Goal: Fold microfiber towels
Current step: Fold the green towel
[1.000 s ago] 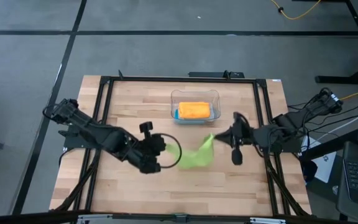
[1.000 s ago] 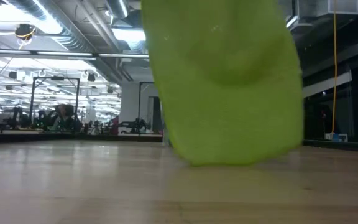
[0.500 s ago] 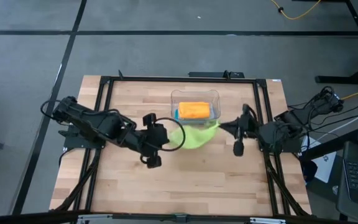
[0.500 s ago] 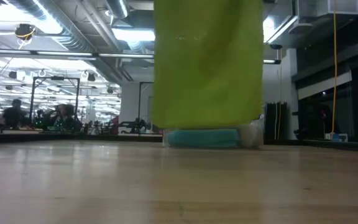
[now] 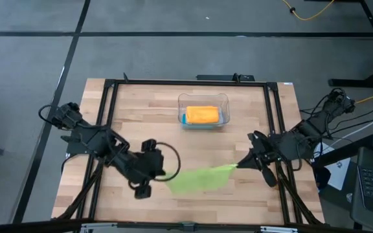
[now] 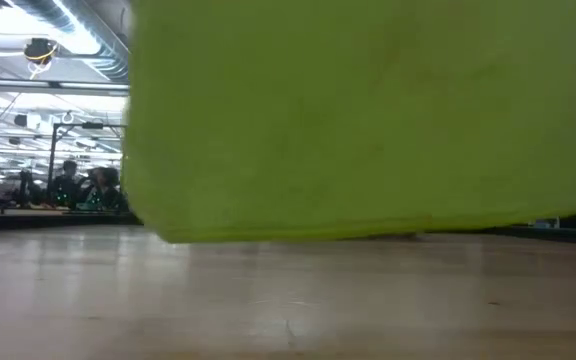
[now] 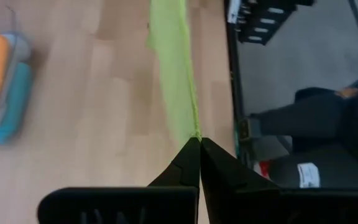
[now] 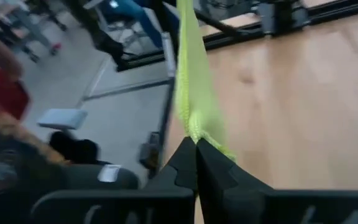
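Note:
The lime green towel [image 5: 201, 178] hangs stretched between my two grippers near the table's near edge; it fills the low view [image 6: 368, 120]. My left gripper [image 5: 168, 176] is shut on its left end and my right gripper [image 5: 238, 164] is shut on its right end. The folded orange towel [image 5: 203, 114] lies on a teal blue towel [image 5: 184, 120] in the clear bin [image 5: 203, 97]. The pale grey-blue towel is out of view. My left gripper pinches the towel's left end at a corner [image 7: 194, 132] between its two fingertips, coming slanted down from the table's left. The towel runs away from the fingers, drawn taut. My right gripper pinches the towel's right end at a bunched corner [image 8: 194, 134] between its fingertips, coming level from the table's right. The towel is lifted, and its lower edge [image 6: 368, 235] hangs at about table height.
The clear bin stands at the table's far middle. A black frame [image 5: 109, 129] runs around the tabletop. In the low view people [image 6: 68, 185] show in the room beyond the table.
Both grippers have carried the green towel from beside the bin toward the table's near edge and have drawn apart. The towel, bunched a second ago, is now spread wide and taut between them.

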{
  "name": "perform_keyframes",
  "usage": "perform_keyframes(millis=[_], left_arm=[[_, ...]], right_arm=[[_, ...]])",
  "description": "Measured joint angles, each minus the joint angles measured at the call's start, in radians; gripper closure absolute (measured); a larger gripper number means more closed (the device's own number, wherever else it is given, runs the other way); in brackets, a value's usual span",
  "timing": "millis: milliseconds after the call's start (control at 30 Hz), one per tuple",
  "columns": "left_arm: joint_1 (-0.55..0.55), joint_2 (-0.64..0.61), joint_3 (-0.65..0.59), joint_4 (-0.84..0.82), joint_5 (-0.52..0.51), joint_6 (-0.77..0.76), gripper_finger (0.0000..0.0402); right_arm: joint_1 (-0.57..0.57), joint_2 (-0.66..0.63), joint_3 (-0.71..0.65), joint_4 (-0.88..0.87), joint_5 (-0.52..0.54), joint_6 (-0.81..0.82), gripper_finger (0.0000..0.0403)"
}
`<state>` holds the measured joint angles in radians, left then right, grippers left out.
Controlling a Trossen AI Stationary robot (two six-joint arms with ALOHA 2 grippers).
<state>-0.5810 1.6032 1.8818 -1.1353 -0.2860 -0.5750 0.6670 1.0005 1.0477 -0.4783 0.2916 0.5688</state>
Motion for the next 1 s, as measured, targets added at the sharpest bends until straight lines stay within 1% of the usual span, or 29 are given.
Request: perform_keyframes(millis=[167,233,300,367,567,633,800,1000], left_arm=[[-0.043,0.000,-0.002,0.002,0.015,-0.025,0.0402],[-0.047,0.000,-0.012,0.001,0.013,-0.034,0.0402],[-0.045,0.001,-0.028,-0.017,-0.001,-0.031,0.0402],[-0.031,0.000,-0.059,-0.034,-0.030,-0.029,0.0402],[0.057,0.002,-0.218,-0.050,-0.048,-0.078,0.0401],[0.087,0.002,-0.276,-0.051,-0.046,-0.079,0.0402],[0.168,0.002,-0.397,-0.043,-0.048,-0.081,0.0401],[0.239,0.002,-0.463,-0.039,-0.057,-0.078,0.0402]], right_arm=[[0.061,0.031,0.000,0.035,0.002,0.082,0.0402],[0.070,0.050,0.000,0.035,0.006,0.086,0.0402],[0.070,0.076,0.000,0.031,0.038,0.082,0.0402],[0.063,0.103,0.000,0.007,0.093,0.074,0.0402],[-0.019,0.195,0.000,-0.137,0.295,0.055,0.0402],[-0.054,0.230,0.000,-0.159,0.338,0.047,0.0402],[-0.155,0.335,0.000,-0.122,0.354,-0.052,0.0401],[-0.253,0.457,0.000,-0.055,0.355,-0.158,0.0399]])
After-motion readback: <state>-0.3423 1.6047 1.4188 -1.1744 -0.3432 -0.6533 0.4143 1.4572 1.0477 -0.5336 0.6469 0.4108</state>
